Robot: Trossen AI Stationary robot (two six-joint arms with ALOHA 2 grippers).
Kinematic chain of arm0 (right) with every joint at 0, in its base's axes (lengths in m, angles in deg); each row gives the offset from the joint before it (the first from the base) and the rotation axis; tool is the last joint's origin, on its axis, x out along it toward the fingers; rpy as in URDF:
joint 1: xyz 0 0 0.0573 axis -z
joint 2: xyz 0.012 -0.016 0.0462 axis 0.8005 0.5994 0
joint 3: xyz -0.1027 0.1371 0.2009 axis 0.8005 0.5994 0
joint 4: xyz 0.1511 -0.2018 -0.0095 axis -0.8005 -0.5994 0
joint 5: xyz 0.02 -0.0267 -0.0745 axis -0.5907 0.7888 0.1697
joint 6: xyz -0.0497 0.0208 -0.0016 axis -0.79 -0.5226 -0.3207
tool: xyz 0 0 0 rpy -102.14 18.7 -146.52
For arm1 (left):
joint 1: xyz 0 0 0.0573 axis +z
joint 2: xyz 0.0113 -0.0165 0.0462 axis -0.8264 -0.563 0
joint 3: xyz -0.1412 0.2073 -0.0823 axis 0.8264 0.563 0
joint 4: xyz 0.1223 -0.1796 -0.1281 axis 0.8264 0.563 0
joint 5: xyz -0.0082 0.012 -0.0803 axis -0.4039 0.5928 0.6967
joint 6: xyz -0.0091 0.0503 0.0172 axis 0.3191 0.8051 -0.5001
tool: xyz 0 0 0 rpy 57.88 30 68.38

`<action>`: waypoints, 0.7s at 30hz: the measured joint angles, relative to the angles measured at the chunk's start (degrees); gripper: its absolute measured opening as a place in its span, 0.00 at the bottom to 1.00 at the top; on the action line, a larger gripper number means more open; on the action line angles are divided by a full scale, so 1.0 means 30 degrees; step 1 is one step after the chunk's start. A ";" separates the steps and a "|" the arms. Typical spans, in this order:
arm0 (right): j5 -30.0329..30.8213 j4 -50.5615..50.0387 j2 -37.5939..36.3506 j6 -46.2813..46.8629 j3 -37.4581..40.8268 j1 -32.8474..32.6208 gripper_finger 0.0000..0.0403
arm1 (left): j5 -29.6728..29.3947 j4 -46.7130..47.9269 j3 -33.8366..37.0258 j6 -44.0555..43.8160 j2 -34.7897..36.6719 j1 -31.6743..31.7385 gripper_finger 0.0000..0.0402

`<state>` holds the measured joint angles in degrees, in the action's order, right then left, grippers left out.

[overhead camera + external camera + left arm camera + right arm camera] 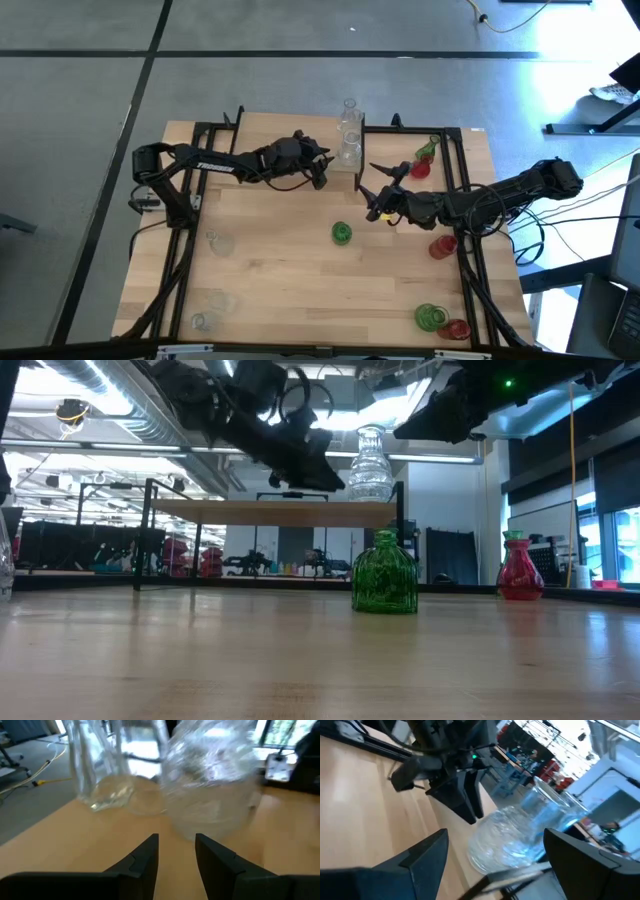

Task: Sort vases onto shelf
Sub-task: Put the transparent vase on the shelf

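- The left gripper hovered over the shelf, fingers parted and holding nothing, just beside a clear vase.
- The right gripper hung above the table, spread wide and empty.
- 3 clear vases stood on the shelf's right end.
- A green vase stood mid-table; a red vase sat near the right edge.

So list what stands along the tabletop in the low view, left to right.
Shelf with a clear vase on top, then the green vase, then the red vase.
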<state>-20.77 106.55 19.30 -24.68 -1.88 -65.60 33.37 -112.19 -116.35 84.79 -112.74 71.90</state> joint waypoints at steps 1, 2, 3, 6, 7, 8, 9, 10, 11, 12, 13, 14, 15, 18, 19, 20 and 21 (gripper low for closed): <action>-0.0431 0.0001 0.0000 0.0176 0.0000 0.0000 0.78 | 0.0041 0.0208 -0.0006 0.0001 0.0296 -0.0232 0.30; -0.0813 0.0010 0.0000 0.0259 0.0000 0.0007 0.78 | 0.0053 0.0421 -0.0007 -0.0001 0.0574 -0.0470 0.30; -0.1091 0.0007 0.0000 0.0306 0.0000 0.0007 0.78 | 0.0055 0.0783 -0.0015 0.0003 0.0869 -0.0717 0.30; -0.1538 -0.0040 0.0000 0.0348 0.0000 0.0005 0.78 | 0.0048 0.1796 -0.0007 0.0029 0.1492 -0.1673 0.30; -0.1627 -0.0072 0.0000 0.0424 0.0000 0.0000 0.78 | 0.0055 0.2203 -0.0007 0.0037 0.1737 -0.2018 0.30; -0.1683 -0.0069 0.0000 0.0585 0.0000 0.0007 0.78 | 0.0055 0.2464 -0.0007 0.0037 0.1963 -0.2397 0.30; -0.1772 -0.0063 0.0000 0.0720 0.0000 0.0007 0.78 | 0.0056 0.2620 -0.0011 0.0037 0.2126 -0.2779 0.30; -0.1803 -0.0056 0.0000 0.0823 0.0000 0.0007 0.78 | 0.0062 0.2947 -0.0029 0.0037 0.2267 -0.3166 0.30; -0.1917 -0.0063 0.0000 0.0844 0.0000 0.0007 0.78 | 0.0062 0.3278 -0.0029 0.0037 0.2295 -0.3580 0.30; -0.1960 -0.0056 0.0000 0.0844 0.0000 0.0007 0.78 | 0.0055 0.3555 -0.0022 0.0032 0.2296 -0.3998 0.30; -0.1974 -0.0070 0.0000 0.0851 0.0000 0.0007 0.78 | 0.0051 0.3840 -0.0022 0.0033 0.2284 -0.4430 0.30; -0.1985 -0.0057 0.0000 0.0868 0.0000 0.0007 0.78 | 0.0055 0.4021 -0.0011 0.0030 0.2282 -0.4879 0.30; -0.2025 -0.0068 0.0000 0.0994 0.0000 0.0007 0.78 | 0.0055 0.4100 -0.0007 0.0030 0.2282 -0.5301 0.30; -0.2157 -0.0080 0.0000 0.1342 0.0000 0.0022 0.78 | 0.0106 0.4475 -0.0015 0.0023 0.2289 -0.6407 0.30; -0.2288 -0.0076 0.0000 0.1359 0.0000 0.0022 0.78 | 0.0099 0.4610 -0.0011 -0.0015 0.2282 -0.6680 0.30; -0.2363 -0.0071 0.0000 0.1369 0.0000 0.0022 0.78 | 0.0057 0.4652 -0.0007 -0.0053 0.2282 -0.6918 0.30; -0.2551 -0.0078 0.0000 0.1376 0.0000 0.0022 0.78 | 0.0035 0.4638 -0.0007 -0.0108 0.2282 -0.7134 0.30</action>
<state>-28.42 106.32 19.30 -20.55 -1.88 -65.53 33.47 -98.28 -116.37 84.47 -105.90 50.50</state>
